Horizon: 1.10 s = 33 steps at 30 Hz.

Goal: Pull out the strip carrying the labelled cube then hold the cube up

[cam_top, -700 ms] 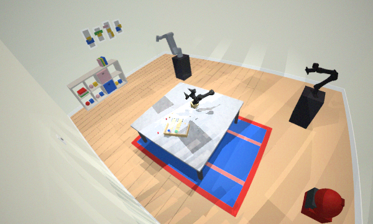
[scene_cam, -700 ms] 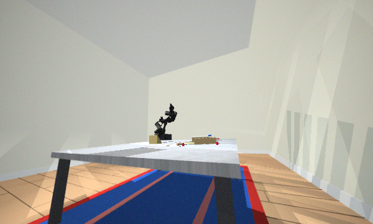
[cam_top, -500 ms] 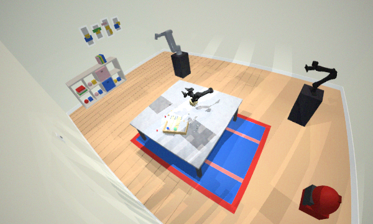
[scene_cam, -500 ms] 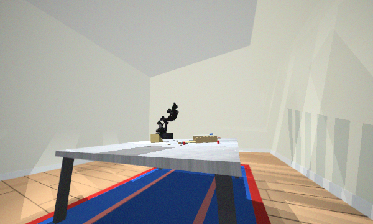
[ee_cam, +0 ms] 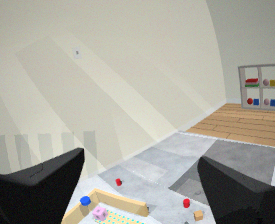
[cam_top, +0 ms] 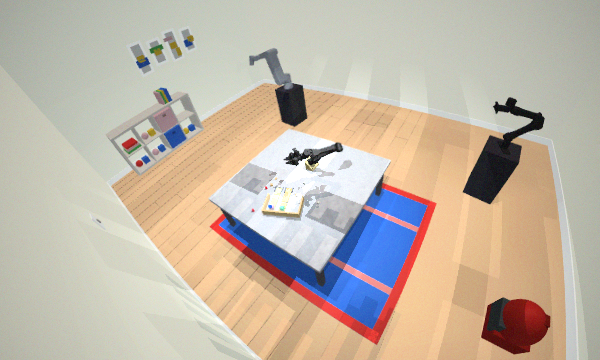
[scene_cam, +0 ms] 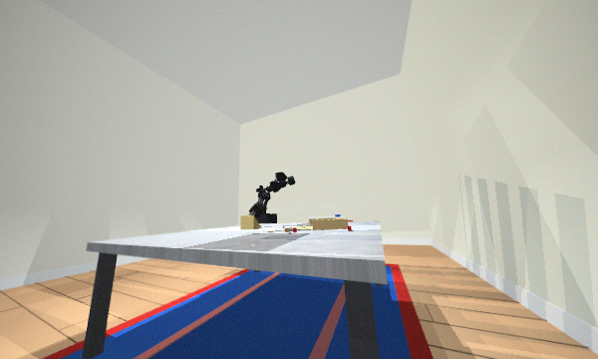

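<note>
A shallow wooden tray [cam_top: 282,214] [scene_cam: 328,224] [ee_cam: 124,202] stands on the table. Pale strips stick out of its far side in the top view, too small to tell whole from broken. In the wrist view a pink cube [ee_cam: 99,213] with faint marks sits on a teal-dotted surface [ee_cam: 119,219] inside the tray, near a blue round piece [ee_cam: 85,200] [cam_top: 270,206]. A green piece [cam_top: 282,208] is also in the tray. Whether the pink cube is the labelled one cannot be told. My gripper [cam_top: 286,159] [scene_cam: 292,180] [ee_cam: 143,160] is open and empty, raised above the table and away from the tray.
Small red pieces [ee_cam: 118,182] [ee_cam: 186,203] [cam_top: 253,210] and a small tan cube [ee_cam: 198,215] lie around the tray. A yellowish wooden box [cam_top: 311,165] [scene_cam: 249,222] stands near the arm's base. Small bits lie beyond the strips.
</note>
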Motion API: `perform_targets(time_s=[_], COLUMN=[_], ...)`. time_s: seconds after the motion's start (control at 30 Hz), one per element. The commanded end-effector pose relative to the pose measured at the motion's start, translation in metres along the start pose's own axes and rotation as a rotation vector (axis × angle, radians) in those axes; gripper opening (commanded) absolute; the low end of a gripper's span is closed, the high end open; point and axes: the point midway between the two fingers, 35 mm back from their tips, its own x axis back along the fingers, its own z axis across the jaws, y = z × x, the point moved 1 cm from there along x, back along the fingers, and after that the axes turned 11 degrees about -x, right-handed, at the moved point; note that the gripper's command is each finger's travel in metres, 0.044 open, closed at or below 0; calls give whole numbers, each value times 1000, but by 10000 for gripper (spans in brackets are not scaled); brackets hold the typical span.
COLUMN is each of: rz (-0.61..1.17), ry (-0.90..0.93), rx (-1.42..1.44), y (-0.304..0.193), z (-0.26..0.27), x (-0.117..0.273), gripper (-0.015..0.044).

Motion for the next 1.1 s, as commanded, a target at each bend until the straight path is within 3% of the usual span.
perform_targets(time_s=[0.0, 0.13, 1.07], rz=[699, 819, 821], ry=[262, 433, 437], rx=[445, 488, 489], y=[-72, -81, -81], z=[-31, -32, -32], x=[-5, 5, 6], gripper=[400, 400, 400])
